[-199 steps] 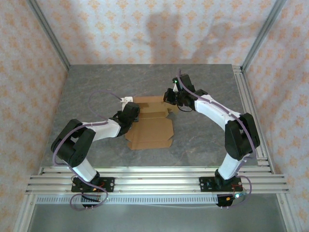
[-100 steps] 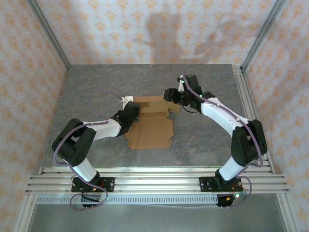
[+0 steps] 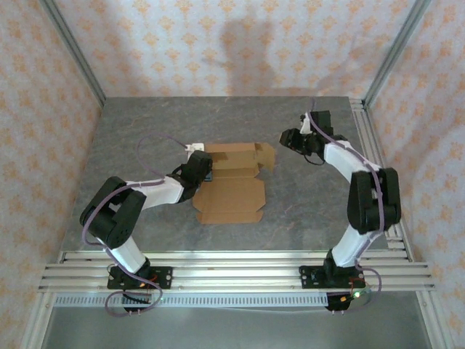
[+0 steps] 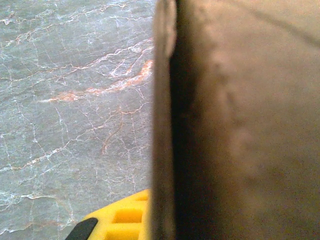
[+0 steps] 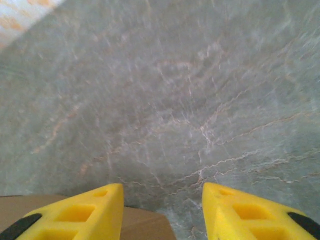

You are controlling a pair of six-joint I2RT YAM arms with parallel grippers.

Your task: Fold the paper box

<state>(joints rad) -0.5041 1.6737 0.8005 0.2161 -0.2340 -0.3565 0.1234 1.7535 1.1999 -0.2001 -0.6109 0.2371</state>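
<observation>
Top view: box (image 3: 231,190) is lying near mid-table (image 3: 145,123), mostly flat. Its broad near panel is resting on the stone, and the creased flaps are spreading toward the far side (one flap is jutting out at the far right corner). Left gripper (image 3: 197,169) is sitting at the box's left edge, clenched on the cardboard there. Right gripper (image 3: 287,138) is hovering just right of the far flaps, apart from them.

Left wrist view: a cardboard wall of the box (image 4: 240,125) is standing upright against the lens, blurred. One yellow finger (image 4: 120,217) is pressing on its left face; the other is hidden behind it. Grey marbled table is showing at left.

Right wrist view: right gripper (image 5: 161,192) is hanging released, its yellow fingers spread with bare table between them. A box corner (image 5: 142,224) is peeking in below the left-hand finger.
</observation>
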